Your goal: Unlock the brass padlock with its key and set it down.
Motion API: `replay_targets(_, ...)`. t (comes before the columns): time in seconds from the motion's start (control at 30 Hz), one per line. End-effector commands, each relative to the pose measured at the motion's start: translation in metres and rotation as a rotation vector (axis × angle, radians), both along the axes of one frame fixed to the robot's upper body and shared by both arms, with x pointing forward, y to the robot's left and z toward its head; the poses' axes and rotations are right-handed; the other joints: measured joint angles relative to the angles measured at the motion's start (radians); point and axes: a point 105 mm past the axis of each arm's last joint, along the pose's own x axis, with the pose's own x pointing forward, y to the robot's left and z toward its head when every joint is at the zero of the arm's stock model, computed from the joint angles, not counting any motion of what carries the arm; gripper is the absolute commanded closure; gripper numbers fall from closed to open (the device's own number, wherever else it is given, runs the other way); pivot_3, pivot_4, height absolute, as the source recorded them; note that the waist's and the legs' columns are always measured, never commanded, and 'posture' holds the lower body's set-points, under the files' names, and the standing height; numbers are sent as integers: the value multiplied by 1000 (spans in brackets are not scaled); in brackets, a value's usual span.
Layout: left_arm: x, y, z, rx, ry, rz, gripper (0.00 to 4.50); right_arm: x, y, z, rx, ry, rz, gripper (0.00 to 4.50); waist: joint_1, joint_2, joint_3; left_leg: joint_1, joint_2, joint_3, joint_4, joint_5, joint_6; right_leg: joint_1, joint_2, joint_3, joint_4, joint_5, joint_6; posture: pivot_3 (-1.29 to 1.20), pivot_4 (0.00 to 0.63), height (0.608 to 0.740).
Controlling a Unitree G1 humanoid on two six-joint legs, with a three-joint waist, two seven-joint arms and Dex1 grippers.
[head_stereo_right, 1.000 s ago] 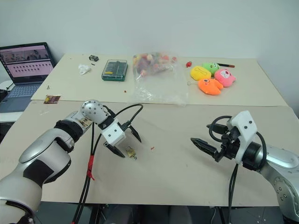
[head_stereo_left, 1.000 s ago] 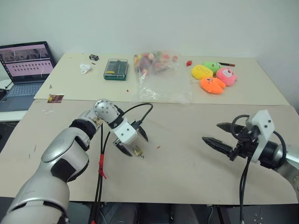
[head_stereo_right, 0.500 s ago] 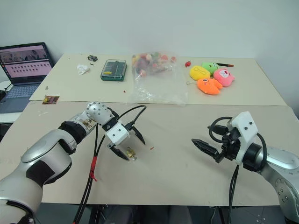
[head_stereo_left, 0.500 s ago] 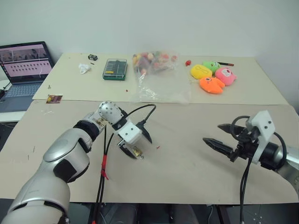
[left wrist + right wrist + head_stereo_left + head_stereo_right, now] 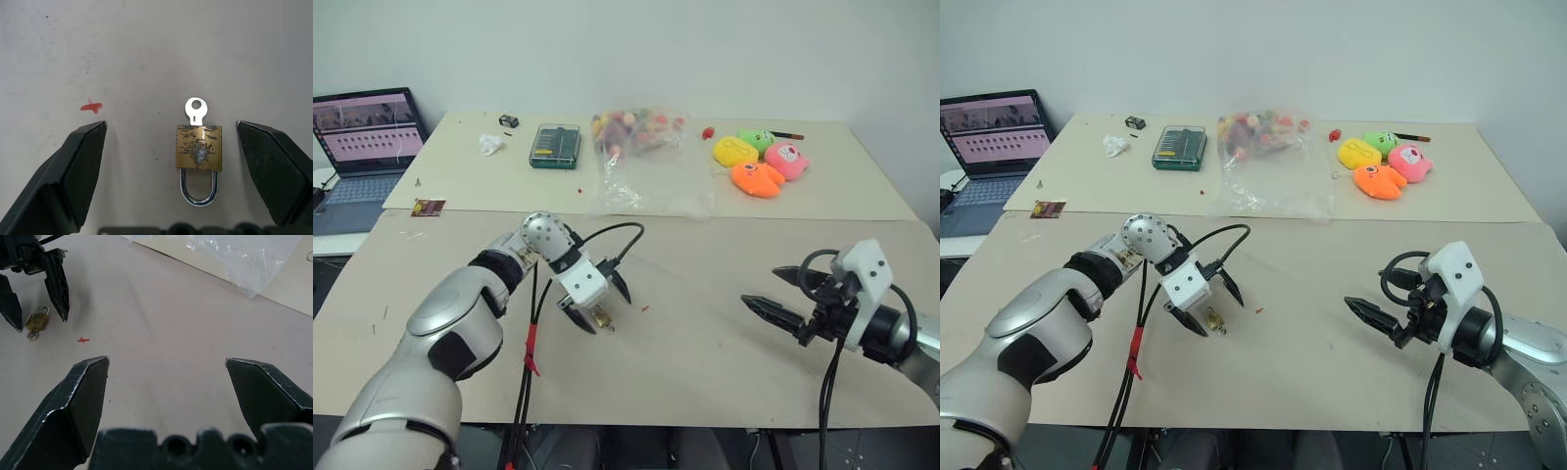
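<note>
L gripper (image 5: 171,142) wide over brass padlock (image 5: 198,147) w/ key (image 5: 195,110) in; R gripper (image 5: 166,364) wide, empty

Bright even light, soft shadows, sharp focus.

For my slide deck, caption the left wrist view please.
Open left pincer straddling the brass padlock lying flat on the table, the key in its keyhole.

A scuffed golden-brass padlock (image 5: 198,147) with silvery shackle and silvery key (image 5: 195,109) is seen on a beige table (image 5: 705,343).
</note>
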Motion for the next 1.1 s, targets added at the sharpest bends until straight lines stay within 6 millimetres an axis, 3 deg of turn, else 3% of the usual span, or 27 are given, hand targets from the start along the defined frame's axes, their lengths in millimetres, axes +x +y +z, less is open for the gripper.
replay_targets(0.03,4,11,-2,76,-26,8,0,-1,-1,13,-22,-59,0,20,0,0,0,0,0,0,0,0,0,0,0,0,0,0,0,0,150,740)
replay_targets(0.1,5,12,-2,84,-27,15,0,-1,0,13,-21,-58,1,20,0,0,0,1,0,0,0,0,0,1,0,0,0,0,0,0,150,740)
replay_targets(0.2,6,12,-3,92,-20,26,790,0,0,12,-23,-57,1,0,0,0,0,2,1,0,0,0,0,1,0,0,1,-1,1,0,150,740)
replay_targets(0.47,4,11,-7,85,-2,35,3668,2,1,8,-27,-50,6,0,4,0,0,3,1,0,1,0,0,3,0,0,1,-2,3,0,150,740)
replay_targets(0.67,2,3,-7,-18,65,98,3696,4,3,7,-29,-49,16,0,4,0,0,4,1,0,1,0,0,3,0,0,1,-1,2,0,150,740)
replay_targets(0.83,13,-6,12,-232,208,299,3696,9,11,8,-15,-46,59,0,2,0,0,1,1,0,1,0,0,1,0,0,2,-2,3,0,150,740)
replay_targets(0.97,21,4,34,-413,290,448,3696,15,21,11,-1,-51,107,0,-6,0,0,-2,1,0,2,0,0,-3,1,0,2,-1,1,0,150,740)
replay_targets(1.1,19,14,49,-563,209,545,3696,21,31,13,76,-23,151,0,-20,1,0,-1,1,0,0,0,-1,-4,1,2,1,0,1,0,150,740)
